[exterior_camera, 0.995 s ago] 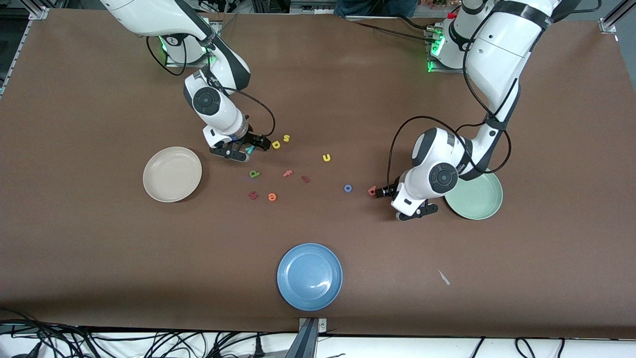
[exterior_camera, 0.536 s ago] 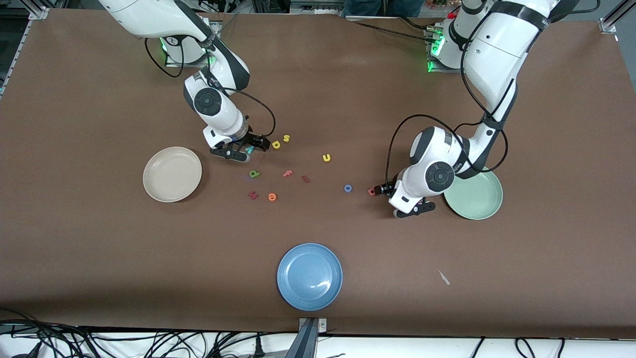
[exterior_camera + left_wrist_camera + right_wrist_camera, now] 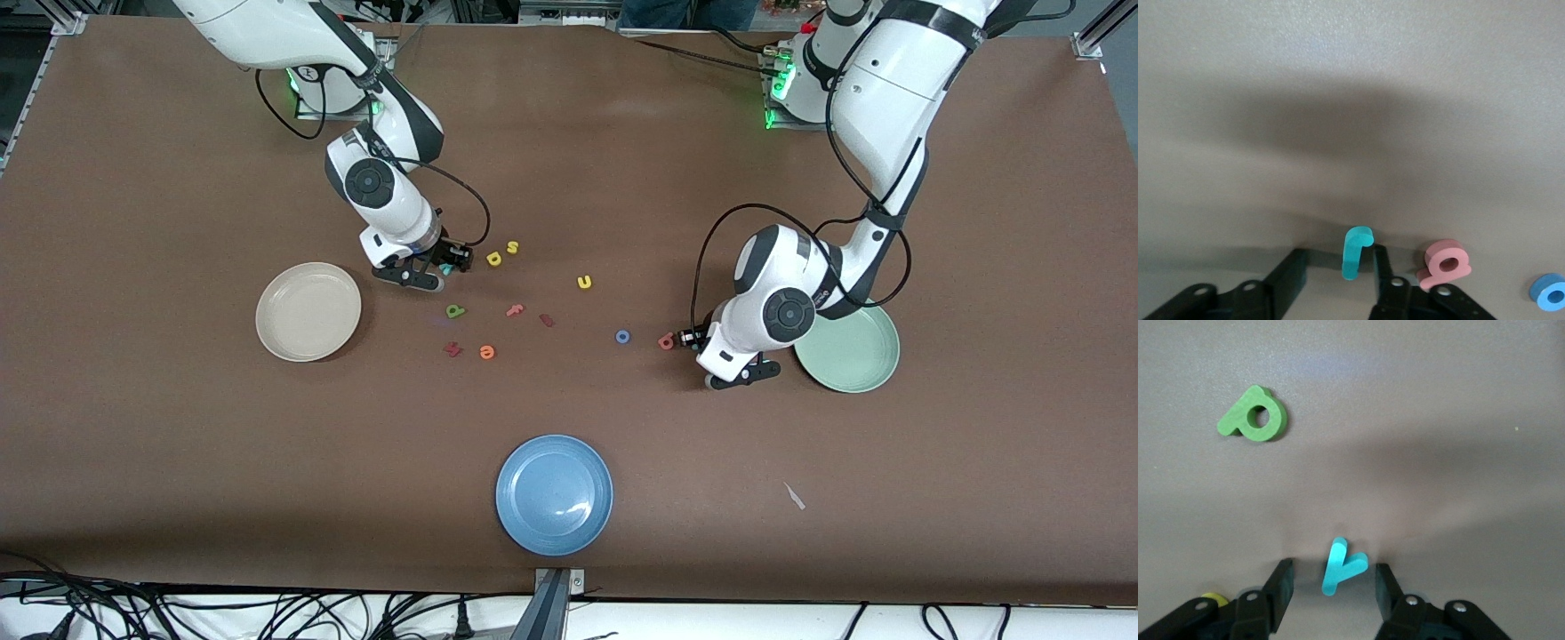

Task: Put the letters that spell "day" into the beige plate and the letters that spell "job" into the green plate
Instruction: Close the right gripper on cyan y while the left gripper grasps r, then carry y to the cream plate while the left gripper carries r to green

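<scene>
left pincer: teal j between gaping jaws | right pincer: teal y between gaping jaws

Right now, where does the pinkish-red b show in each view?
Front view: the pinkish-red b lies on the table between the blue o and the left claw.
Left wrist view: the b is low in the picture, with the blue o next to it at the edge.
Right wrist view: not in it.
Shared landmark: the blue o.
</scene>
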